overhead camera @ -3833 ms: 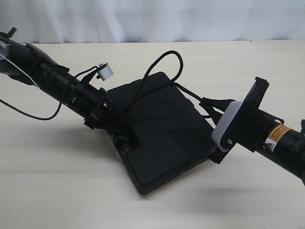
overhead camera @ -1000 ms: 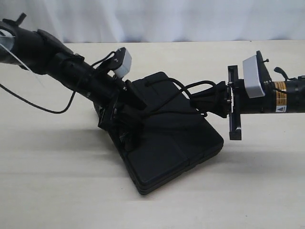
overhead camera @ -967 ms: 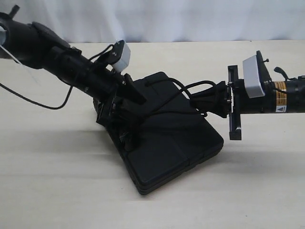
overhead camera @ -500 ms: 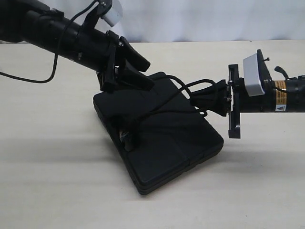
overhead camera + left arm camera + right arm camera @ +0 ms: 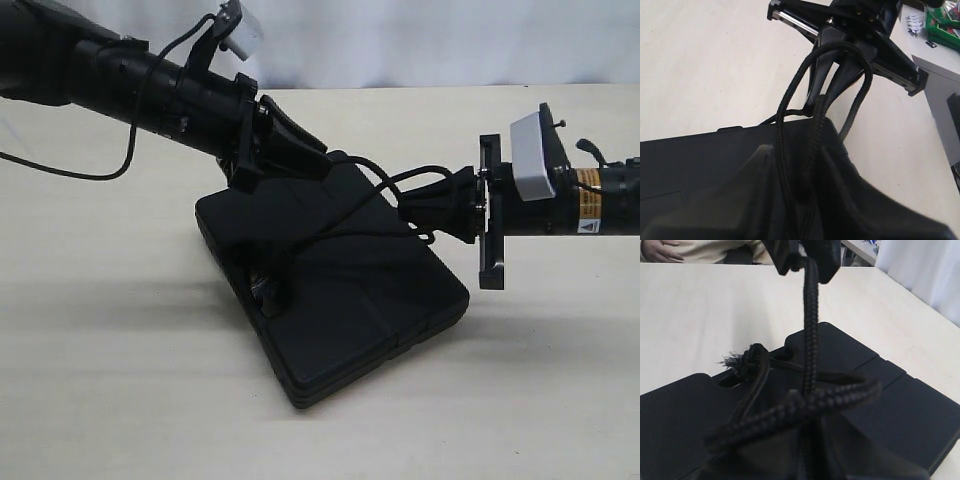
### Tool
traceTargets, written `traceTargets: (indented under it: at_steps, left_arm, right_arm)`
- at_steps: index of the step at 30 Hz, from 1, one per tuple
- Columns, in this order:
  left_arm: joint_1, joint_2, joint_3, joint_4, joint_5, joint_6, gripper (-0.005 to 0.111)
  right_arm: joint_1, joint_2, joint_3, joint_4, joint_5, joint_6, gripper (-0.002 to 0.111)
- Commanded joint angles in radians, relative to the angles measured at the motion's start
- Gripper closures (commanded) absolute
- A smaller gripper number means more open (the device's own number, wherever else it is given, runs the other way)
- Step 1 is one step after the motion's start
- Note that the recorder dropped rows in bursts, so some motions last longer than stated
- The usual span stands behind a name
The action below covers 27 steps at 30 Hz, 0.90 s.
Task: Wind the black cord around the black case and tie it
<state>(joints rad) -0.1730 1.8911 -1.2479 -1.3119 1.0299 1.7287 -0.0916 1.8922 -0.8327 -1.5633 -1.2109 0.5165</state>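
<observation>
The black cord (image 5: 810,330) crosses the black case (image 5: 350,300) lying flat on the table (image 5: 120,380), my right gripper (image 5: 408,212) pinches its loop tight, and two strands run between the fingers (image 5: 740,190) of my left gripper (image 5: 800,150), though I cannot tell if they squeeze.

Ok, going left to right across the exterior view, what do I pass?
Left arm's white camera → left end effector → cord → right end effector → right arm's white camera. The case spans beneath them, so unplaced.

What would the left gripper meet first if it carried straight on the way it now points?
Probably the long braided black cord strung ahead of the left gripper, then the right gripper holding it; depth is unclear.
</observation>
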Motion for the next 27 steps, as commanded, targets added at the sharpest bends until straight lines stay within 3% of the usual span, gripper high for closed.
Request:
traceTargets:
  at_steps: [1, 7, 11, 14, 17, 19, 22, 27]
  left_arm:
    - [-0.003, 0.001, 0.000, -0.016, 0.013, -0.007, 0.084]
    - [-0.005, 0.003, 0.000, -0.005, 0.034, -0.007, 0.107]
    - [-0.032, 0.003, 0.000, -0.006, 0.025, -0.007, 0.107]
    - [-0.045, 0.003, 0.000, -0.006, 0.005, -0.007, 0.107]
    - [-0.036, 0.003, 0.000, -0.008, 0.005, -0.007, 0.107]
    - [-0.029, -0.002, 0.000, -0.008, 0.005, -0.010, 0.107]
    - [-0.021, -0.018, 0.000, -0.008, 0.003, -0.014, 0.107]
    - [-0.020, -0.068, 0.000, 0.011, -0.020, -0.048, 0.107]
  right_arm:
    - [0.001, -0.010, -0.004, 0.007, -0.010, 0.012, 0.104]
    - [0.001, -0.010, -0.004, 0.024, -0.010, 0.021, 0.104]
    - [-0.001, -0.010, -0.004, 0.073, -0.010, 0.114, 0.103]
    - [-0.001, -0.010, -0.004, 0.075, -0.010, 0.177, 0.093]
    - [-0.005, -0.010, -0.004, 0.075, 0.030, 0.261, 0.075]
    - [-0.005, -0.020, -0.004, 0.070, 0.105, 0.318, 0.059]
    - [-0.024, -0.064, -0.004, -0.006, 0.318, 0.444, 0.044]
    - [-0.083, -0.225, -0.004, -0.094, 0.673, 0.890, 0.048]
